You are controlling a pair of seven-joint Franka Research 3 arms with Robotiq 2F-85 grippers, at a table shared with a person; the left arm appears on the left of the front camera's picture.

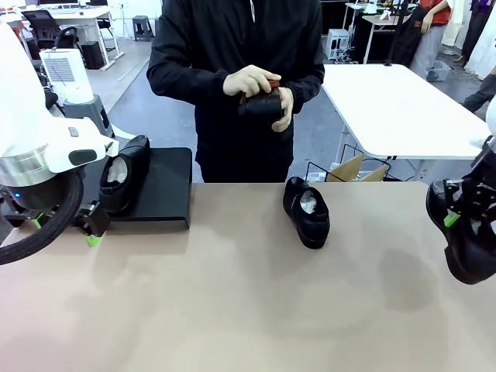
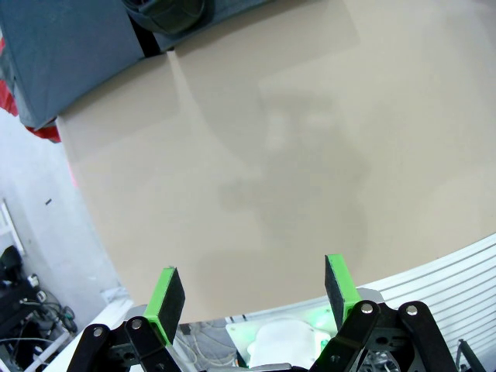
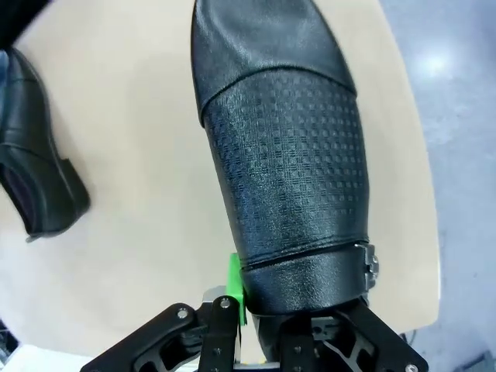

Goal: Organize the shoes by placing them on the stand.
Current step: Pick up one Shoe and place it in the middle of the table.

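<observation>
Pinches the right gripper (image 1: pixel 453 215) shut on the buckled end of a black textured shoe (image 1: pixel 473 260), toe pointing away from the wrist, at the right edge of the frame. Holds the left gripper (image 2: pixel 252 298) wide, nothing between its green pads (image 2: pixel 167 301), low at the left edge, just in front of the stand (image 1: pixel 167 194). Finds a second shoe (image 1: pixel 122 177) lying on the stand's left part, white paper inside. Finds a third shoe (image 1: pixel 308 211) on the tan table (image 1: pixel 232 310) at centre, well apart from both grippers. Finds a small dark and brown object (image 1: pixel 262 105) in the person's hands (image 1: pixel 252 80), top centre.
</observation>
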